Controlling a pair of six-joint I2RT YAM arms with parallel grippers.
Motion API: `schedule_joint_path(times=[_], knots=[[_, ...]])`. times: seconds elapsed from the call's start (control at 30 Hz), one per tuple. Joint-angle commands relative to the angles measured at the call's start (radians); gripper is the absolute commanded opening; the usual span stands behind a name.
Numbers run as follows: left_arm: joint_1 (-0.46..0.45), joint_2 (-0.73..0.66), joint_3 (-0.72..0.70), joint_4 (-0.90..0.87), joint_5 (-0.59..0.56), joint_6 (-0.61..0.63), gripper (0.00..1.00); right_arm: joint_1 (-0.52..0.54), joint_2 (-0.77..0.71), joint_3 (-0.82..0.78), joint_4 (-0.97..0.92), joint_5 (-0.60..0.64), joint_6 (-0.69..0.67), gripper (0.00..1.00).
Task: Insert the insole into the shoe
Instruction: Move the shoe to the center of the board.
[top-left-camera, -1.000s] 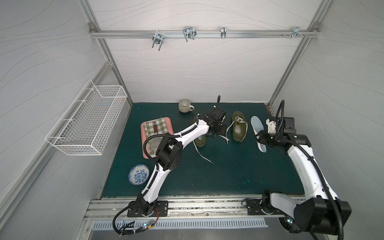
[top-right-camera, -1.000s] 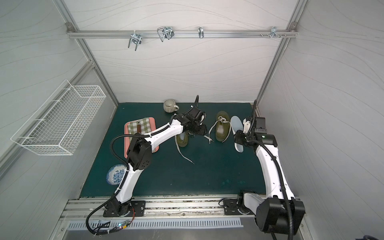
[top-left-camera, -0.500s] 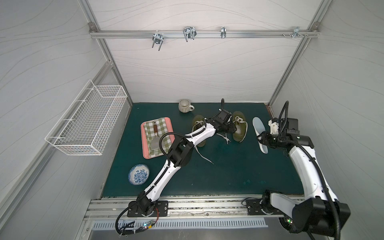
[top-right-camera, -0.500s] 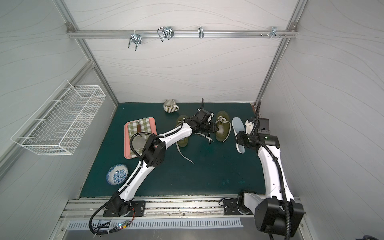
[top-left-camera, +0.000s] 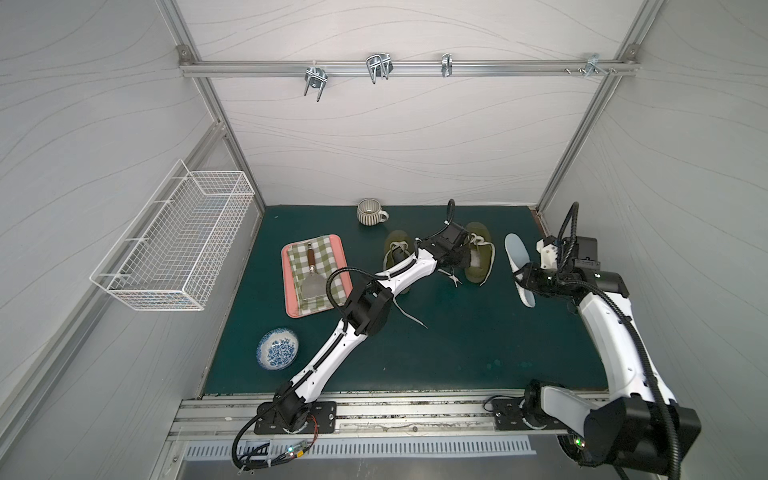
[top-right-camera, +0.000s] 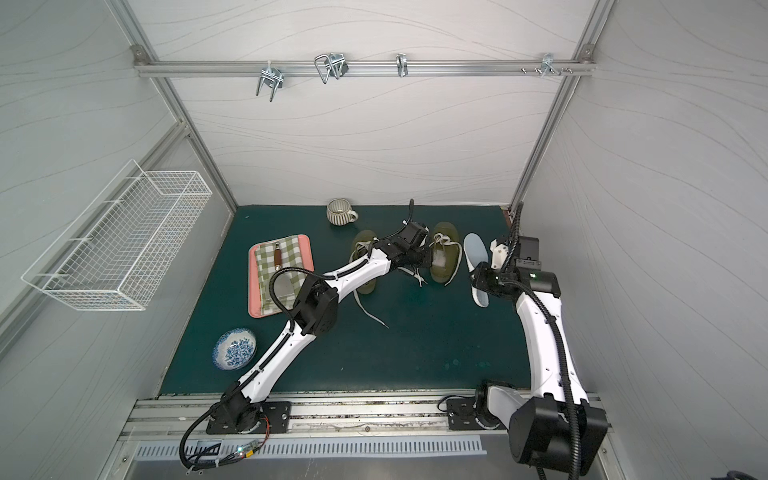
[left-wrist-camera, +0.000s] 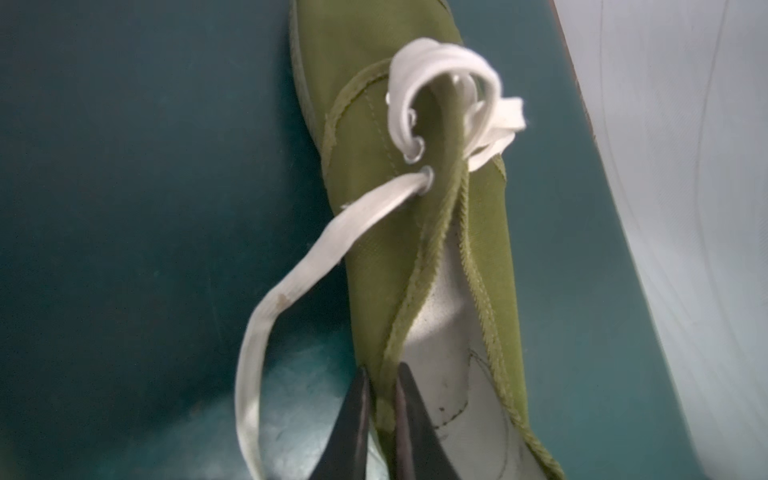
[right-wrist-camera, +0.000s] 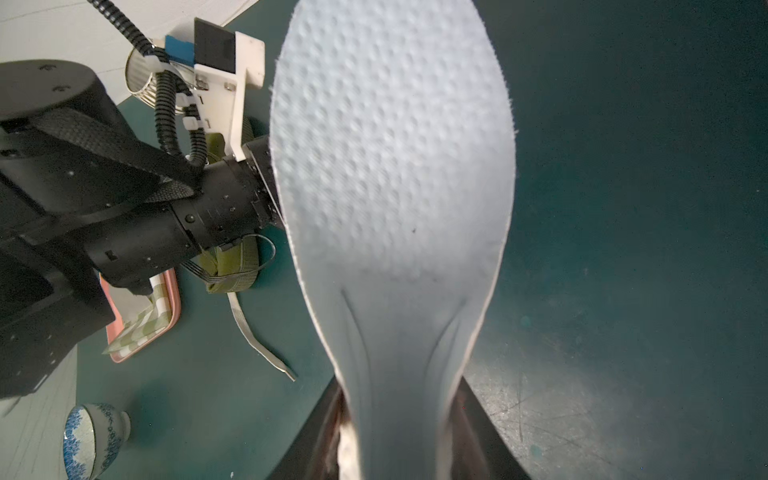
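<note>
An olive green shoe (top-left-camera: 482, 266) (top-right-camera: 448, 266) with white laces lies at the back of the green mat. My left gripper (top-left-camera: 462, 261) (top-right-camera: 428, 261) is shut on the near rim of its opening. In the left wrist view the jaws (left-wrist-camera: 382, 374) pinch that olive rim of the shoe (left-wrist-camera: 415, 124), whose pale inside shows. The pale blue insole (top-left-camera: 514, 253) (top-right-camera: 475, 251) hangs to the right of the shoe, apart from it. My right gripper (top-left-camera: 527, 279) (top-right-camera: 482, 279) is shut on the narrow middle of the insole (right-wrist-camera: 390, 166), with a finger (right-wrist-camera: 465, 399) on either side.
A second olive shoe (top-left-camera: 395, 249) lies left of the first, partly under my left arm. A striped mug (top-left-camera: 370, 212) stands at the back. A pink tray (top-left-camera: 286, 286) holds a checked cloth and spatula. A blue patterned bowl (top-left-camera: 277, 349) sits front left, under a wire basket (top-left-camera: 174, 241) on the left wall.
My left gripper has moved right from between the two shoes to the right-hand shoe and closed on its rim. The right gripper has shifted slightly with the insole.
</note>
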Motion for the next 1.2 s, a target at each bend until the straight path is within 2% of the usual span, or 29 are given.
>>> schedule_joint_path(times=[0.0, 0.23, 0.4, 0.67, 0.73, 0.8, 1.07, 1.17], knots=[[-0.006, -0.085, -0.037, 0.005, -0.056, 0.008, 0.00, -0.007, -0.025, 0.008, -0.033, -0.023, 0.001, 0.38], [-0.006, -0.213, -0.211, 0.051, -0.126, -0.010, 0.00, -0.005, -0.046, -0.018, -0.034, -0.039, 0.002, 0.36], [-0.006, -0.319, -0.401, 0.104, -0.189, -0.033, 0.00, 0.010, -0.048, -0.045, -0.021, -0.059, 0.010, 0.35], [-0.006, -0.541, -0.757, 0.186, -0.276, -0.123, 0.00, 0.141, -0.057, -0.086, 0.001, -0.002, 0.049, 0.35], [-0.007, -0.597, -0.842, 0.213, -0.278, -0.161, 0.00, 0.166, -0.060, -0.090, 0.002, 0.004, 0.057, 0.34], [-0.011, -0.636, -0.923, 0.280, -0.228, -0.210, 0.00, 0.182, -0.060, -0.091, 0.000, 0.012, 0.062, 0.34], [-0.060, -0.602, -0.971, 0.391, -0.051, -0.380, 0.00, 0.190, -0.087, -0.100, -0.015, 0.028, 0.058, 0.34], [-0.089, -0.570, -0.900, 0.329, -0.047, -0.379, 0.00, 0.191, -0.085, -0.100, -0.017, 0.021, 0.059, 0.34]])
